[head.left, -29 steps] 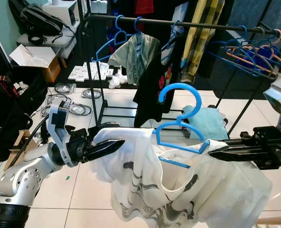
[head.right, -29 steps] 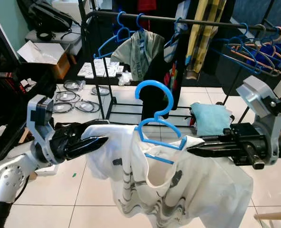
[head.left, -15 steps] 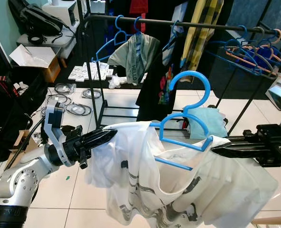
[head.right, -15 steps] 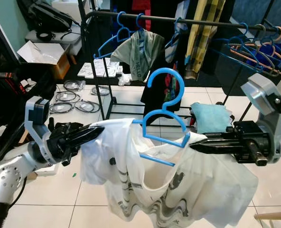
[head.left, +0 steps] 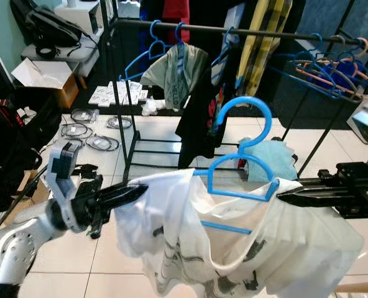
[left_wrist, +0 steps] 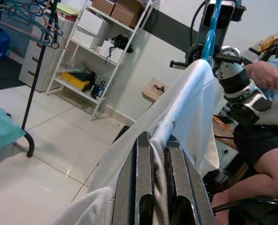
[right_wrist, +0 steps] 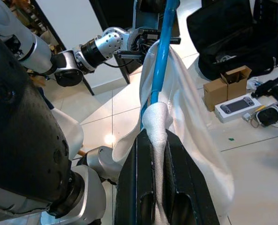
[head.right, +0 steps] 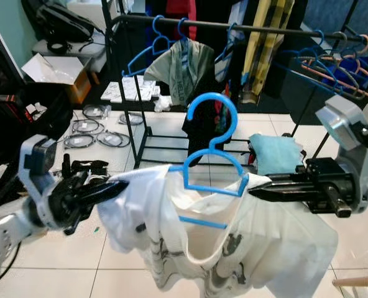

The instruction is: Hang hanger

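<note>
White tiled floor (head.left: pixel 109 248), black metal clothes rail (head.left: pixel 258 30) across the back with garments and spare blue hangers on it. Open cardboard box (head.left: pixel 38 73) back left, contents not readable. White patterned shirt (head.left: pixel 234 248) on blue plastic hanger (head.left: pixel 243 167) is held up in front of the rail, well short of it; shirt's lower hem cut off by frame edge. Left gripper (head.left: pixel 131 194) clenched on the shirt's shoulder fabric, right gripper (head.left: pixel 289 196) clamped on the opposite shoulder at the hanger end. Seated person's leg (left_wrist: pixel 266 164) visible in left wrist view.
</note>
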You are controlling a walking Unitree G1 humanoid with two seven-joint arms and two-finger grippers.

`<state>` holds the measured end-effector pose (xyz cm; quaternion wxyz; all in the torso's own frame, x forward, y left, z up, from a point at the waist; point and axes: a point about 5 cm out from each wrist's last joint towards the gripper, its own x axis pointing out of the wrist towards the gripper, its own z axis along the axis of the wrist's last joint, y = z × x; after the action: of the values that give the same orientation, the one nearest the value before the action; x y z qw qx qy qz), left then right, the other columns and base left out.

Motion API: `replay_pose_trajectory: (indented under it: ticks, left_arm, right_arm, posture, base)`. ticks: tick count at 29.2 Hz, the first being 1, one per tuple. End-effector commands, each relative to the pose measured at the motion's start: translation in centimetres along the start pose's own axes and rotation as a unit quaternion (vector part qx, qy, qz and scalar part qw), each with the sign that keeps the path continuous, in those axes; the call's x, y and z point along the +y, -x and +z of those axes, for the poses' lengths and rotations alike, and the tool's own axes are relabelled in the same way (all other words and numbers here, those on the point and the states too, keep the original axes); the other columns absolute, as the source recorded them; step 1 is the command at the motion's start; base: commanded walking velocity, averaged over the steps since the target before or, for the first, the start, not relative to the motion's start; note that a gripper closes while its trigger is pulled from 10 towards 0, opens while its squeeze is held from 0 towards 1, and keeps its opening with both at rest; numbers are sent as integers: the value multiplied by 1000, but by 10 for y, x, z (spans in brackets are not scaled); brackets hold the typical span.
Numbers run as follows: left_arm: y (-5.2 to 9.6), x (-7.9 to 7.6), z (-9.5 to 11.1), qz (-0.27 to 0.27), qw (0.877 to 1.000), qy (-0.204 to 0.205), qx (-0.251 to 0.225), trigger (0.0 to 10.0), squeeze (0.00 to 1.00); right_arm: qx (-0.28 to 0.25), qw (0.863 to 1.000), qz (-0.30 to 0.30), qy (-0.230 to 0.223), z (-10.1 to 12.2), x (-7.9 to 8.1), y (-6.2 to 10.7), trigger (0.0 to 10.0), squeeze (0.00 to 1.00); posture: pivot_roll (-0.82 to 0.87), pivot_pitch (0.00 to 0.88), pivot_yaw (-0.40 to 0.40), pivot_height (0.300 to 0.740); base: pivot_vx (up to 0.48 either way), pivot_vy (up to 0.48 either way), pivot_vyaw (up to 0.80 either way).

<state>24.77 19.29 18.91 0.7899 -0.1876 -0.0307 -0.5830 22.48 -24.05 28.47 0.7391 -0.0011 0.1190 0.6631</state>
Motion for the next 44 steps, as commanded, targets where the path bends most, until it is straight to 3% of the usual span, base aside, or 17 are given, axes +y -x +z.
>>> replay_pose_trajectory:
  ticks: [1, 3, 4, 17, 22, 23, 25, 28, 33, 44]
  left_arm:
    - [21, 4, 4, 39, 999, 3, 2, 10000, 0]
    - [23, 6, 7, 46, 999, 8, -10, 10000, 0]
    - [23, 6, 9, 45, 999, 11, -15, 10000, 1000]
    - [18, 4, 15, 37, 999, 0, -20, 10000, 1000]
    - [21, 10, 18, 63, 998, -17, -26, 10000, 1000]
    - [23, 16, 20, 89, 995, -31, -28, 10000, 0]
    - [23, 16, 20, 89, 995, -31, -28, 10000, 0]
    - [36, 33, 25, 161, 984, -68, -23, 10000, 0]
    - [47, 42, 30, 201, 976, -77, -36, 10000, 0]
    - [29, 32, 25, 144, 986, -72, -40, 10000, 0]
  right_arm:
    - [-14, 999, -21, 30, 12, 2, 13, 0, 0]
    - [-13, 999, -21, 30, 12, 2, 13, 0, 0]
    - [-13, 999, -21, 30, 12, 2, 13, 0, 0]
    - [-12, 999, -19, 28, 10, 3, 12, 0, 0]
    - [-12, 999, -19, 28, 10, 3, 12, 0, 0]
    - [-12, 999, -19, 28, 10, 3, 12, 0, 0]
    - [-12, 999, -19, 28, 10, 3, 12, 0, 0]
    - [-14, 999, -21, 30, 12, 4, 13, 0, 0]
    - [-14, 999, -22, 30, 12, 4, 14, 0, 0]
    - [-15, 999, -18, 30, 11, 3, 11, 0, 0]
  posture:
    - [-83, 78, -35, 740]
    - [-83, 78, -35, 740]
    - [-83, 78, -34, 740]
    - [-81, 80, -30, 740]
    - [-81, 81, -29, 740]
    - [-80, 79, -29, 740]
    - [-80, 79, -29, 740]
    - [-84, 78, -27, 740]
    - [-84, 77, -27, 740]
    - [-80, 74, -31, 740]
  base:
    - [0, 0, 0]
    - [0, 0, 0]
    - [0, 0, 0]
    - [0, 0, 0]
    - [0, 0, 0]
    - [0, 0, 0]
    - [0, 0, 0]
    - [0, 0, 0]
    - [0, 0, 0]
    - [0, 0, 0]
